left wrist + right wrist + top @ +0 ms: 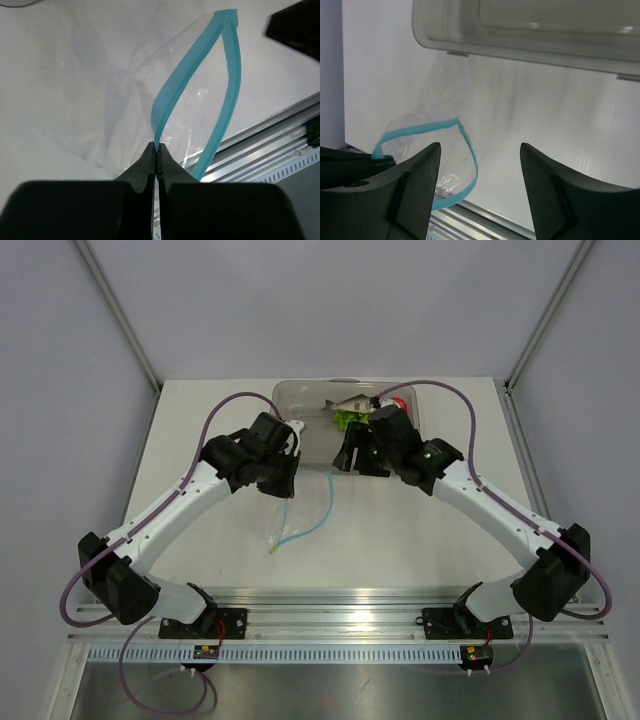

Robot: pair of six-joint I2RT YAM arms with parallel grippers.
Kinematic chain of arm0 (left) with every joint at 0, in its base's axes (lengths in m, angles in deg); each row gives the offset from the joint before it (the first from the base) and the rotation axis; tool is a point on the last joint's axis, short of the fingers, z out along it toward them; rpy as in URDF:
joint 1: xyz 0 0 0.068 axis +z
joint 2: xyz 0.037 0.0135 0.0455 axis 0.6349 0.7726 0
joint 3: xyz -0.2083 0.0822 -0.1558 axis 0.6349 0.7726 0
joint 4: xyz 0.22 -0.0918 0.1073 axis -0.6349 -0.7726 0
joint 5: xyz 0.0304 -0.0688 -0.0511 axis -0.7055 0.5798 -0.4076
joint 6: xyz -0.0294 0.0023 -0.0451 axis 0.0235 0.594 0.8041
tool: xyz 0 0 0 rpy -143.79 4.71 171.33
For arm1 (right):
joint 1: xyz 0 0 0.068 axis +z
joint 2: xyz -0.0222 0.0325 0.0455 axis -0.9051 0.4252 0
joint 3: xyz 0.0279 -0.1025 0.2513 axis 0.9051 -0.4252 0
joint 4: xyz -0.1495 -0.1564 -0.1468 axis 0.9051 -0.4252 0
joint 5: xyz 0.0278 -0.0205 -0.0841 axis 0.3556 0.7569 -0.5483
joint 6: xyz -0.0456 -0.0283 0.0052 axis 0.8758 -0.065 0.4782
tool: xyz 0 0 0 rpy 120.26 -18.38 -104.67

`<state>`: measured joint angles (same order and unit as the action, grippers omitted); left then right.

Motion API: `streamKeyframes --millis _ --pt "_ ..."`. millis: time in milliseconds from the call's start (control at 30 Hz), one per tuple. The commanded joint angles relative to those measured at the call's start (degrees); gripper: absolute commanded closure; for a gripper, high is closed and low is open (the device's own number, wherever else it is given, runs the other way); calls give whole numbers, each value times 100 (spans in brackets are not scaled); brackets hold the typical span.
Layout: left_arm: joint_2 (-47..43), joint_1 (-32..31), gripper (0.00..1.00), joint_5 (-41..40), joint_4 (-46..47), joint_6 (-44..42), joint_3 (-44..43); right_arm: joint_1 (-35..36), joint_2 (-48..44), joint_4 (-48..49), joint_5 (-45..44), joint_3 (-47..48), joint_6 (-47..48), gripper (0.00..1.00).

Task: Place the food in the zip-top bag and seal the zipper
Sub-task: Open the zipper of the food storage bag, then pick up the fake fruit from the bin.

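Observation:
The clear zip-top bag (303, 508) hangs from my left gripper above the table, its mouth held open in a loop. My left gripper (287, 490) is shut on one side of the teal zipper (172, 87), pinched at the fingertips (157, 146). The other side of the strip (227, 100) bows away. My right gripper (355, 462) is open and empty, hovering between the bag and the tray; in its wrist view (480, 145) the bag mouth (465, 135) lies below and to the left. The grey fish (355, 400), green grapes (347, 421) and a red fruit (399, 400) lie in the tray. No food shows inside the bag.
The rigid grey-clear tray (300, 405) stands at the back centre, and its near wall shows in the right wrist view (520, 35). An aluminium rail (340, 600) runs along the table's near edge. The right arm partly hides the tray's contents.

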<state>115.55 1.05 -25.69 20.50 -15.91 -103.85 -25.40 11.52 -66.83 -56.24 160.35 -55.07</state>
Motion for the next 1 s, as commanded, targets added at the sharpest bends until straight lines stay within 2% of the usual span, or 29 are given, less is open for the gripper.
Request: streamKeyframes --millis 0,67,100,200,233,333,533,700,967 --pt "52 40 100 -127 219 -55 7 11 -510 -413 -878 504 486 27" --pt "43 40 100 -75 298 -2 43 -120 -555 -527 -1161 565 618 25" --pt "52 40 100 -48 307 7 43 -399 -537 -563 -1258 592 636 25" --pt "61 49 100 -57 360 60 -10 -1051 -344 -414 -961 627 671 25" --pt "69 58 100 -74 369 112 -45 -1461 -187 -292 -899 679 671 27" --pt "78 75 100 -92 369 217 -142 -1833 411 -246 -1011 942 794 27" --pt "122 102 100 -74 395 359 -291 -1949 1964 -721 -1276 2243 1583 22" --pt "70 119 100 -83 377 385 -213 -1958 3195 -1230 -1461 3333 2086 13" --pt "-1 207 100 -4 430 403 -45 -1958 3980 -1336 -1742 3958 2446 11"
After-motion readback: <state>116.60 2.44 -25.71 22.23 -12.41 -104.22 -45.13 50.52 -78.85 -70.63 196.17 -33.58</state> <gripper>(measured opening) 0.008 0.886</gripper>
